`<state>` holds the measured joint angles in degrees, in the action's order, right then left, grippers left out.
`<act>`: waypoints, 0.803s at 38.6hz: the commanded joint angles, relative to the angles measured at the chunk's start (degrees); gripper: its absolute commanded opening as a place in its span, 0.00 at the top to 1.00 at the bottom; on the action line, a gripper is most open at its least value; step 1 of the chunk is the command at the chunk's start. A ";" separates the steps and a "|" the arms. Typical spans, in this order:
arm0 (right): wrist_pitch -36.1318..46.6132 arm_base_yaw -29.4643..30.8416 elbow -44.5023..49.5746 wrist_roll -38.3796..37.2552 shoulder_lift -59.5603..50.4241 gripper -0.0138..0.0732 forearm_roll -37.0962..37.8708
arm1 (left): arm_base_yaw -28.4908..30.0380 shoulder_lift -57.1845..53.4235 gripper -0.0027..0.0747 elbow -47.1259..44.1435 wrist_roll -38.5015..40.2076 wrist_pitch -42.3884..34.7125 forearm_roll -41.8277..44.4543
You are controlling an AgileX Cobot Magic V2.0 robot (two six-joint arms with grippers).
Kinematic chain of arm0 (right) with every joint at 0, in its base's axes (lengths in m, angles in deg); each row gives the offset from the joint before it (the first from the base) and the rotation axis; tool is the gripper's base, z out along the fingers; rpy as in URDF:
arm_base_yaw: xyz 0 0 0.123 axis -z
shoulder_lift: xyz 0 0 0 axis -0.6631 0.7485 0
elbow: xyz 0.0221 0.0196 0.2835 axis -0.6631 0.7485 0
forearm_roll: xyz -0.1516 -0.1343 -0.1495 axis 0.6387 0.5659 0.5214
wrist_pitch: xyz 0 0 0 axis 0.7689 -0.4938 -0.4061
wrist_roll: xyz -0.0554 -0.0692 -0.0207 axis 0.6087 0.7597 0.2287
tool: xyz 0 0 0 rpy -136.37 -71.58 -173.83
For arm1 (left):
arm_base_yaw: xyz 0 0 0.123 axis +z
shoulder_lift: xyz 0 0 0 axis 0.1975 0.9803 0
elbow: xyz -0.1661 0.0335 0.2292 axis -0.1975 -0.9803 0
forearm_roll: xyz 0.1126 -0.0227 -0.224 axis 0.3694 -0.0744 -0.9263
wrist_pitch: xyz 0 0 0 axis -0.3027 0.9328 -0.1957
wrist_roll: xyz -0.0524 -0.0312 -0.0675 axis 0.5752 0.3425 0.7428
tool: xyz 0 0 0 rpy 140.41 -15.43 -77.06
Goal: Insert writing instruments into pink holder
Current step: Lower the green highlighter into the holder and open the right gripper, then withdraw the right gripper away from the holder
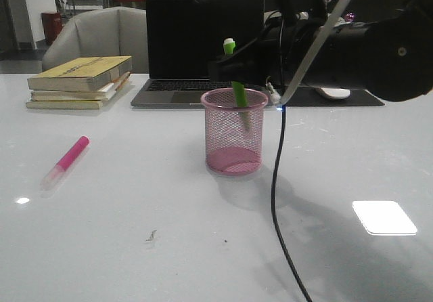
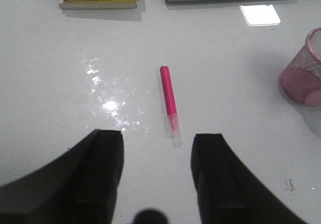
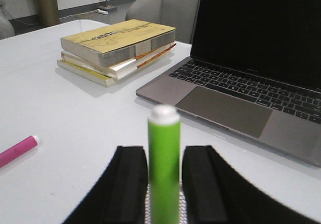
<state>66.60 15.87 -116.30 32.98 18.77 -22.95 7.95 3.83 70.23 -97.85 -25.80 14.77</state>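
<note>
The bright green marker (image 1: 238, 92) (image 3: 164, 158) stands nearly upright with my right gripper (image 1: 230, 61) (image 3: 164, 151) opening around its upper part. Its lower end reaches down inside the pink mesh holder (image 1: 235, 139), short of the base. The hot pink marker (image 1: 65, 161) (image 2: 169, 96) lies flat on the white table to the left of the holder, pale cap toward the front edge. My left gripper (image 2: 156, 138) hovers open above the table just short of that cap, holding nothing. The holder's side (image 2: 306, 73) shows at the edge of the left wrist view.
A stack of books (image 1: 80, 82) lies at the back left, and an open laptop (image 1: 196, 45) stands behind the holder. A black cable (image 1: 276, 180) hangs from the right arm down to the front edge. A white mouse (image 1: 335, 93) rests on a dark pad at the back right.
</note>
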 commanded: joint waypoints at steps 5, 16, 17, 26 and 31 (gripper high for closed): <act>3.83 0.16 -1.38 0.04 -8.57 0.41 -0.77 | -0.39 -0.30 0.47 2.21 0.52 -2.71 -1.29; -21.14 2.44 -1.38 0.11 -25.56 0.41 -0.91 | -0.39 -0.30 0.47 2.21 0.52 -2.35 -1.29; -23.13 2.73 -1.38 0.11 -27.12 0.41 -0.91 | -0.39 -0.30 0.47 2.21 0.52 -2.35 -1.29; -49.86 7.27 -1.38 0.06 -44.46 0.41 -1.29 | -0.39 -0.41 0.47 2.21 0.52 -2.35 -0.74; -68.62 12.24 -1.33 0.10 -53.79 0.41 -0.24 | -0.39 -0.41 0.47 2.21 0.52 -2.35 -0.40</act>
<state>4.68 25.41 -116.30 32.98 -29.49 -23.96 7.95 3.83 70.23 -97.85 -24.88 14.99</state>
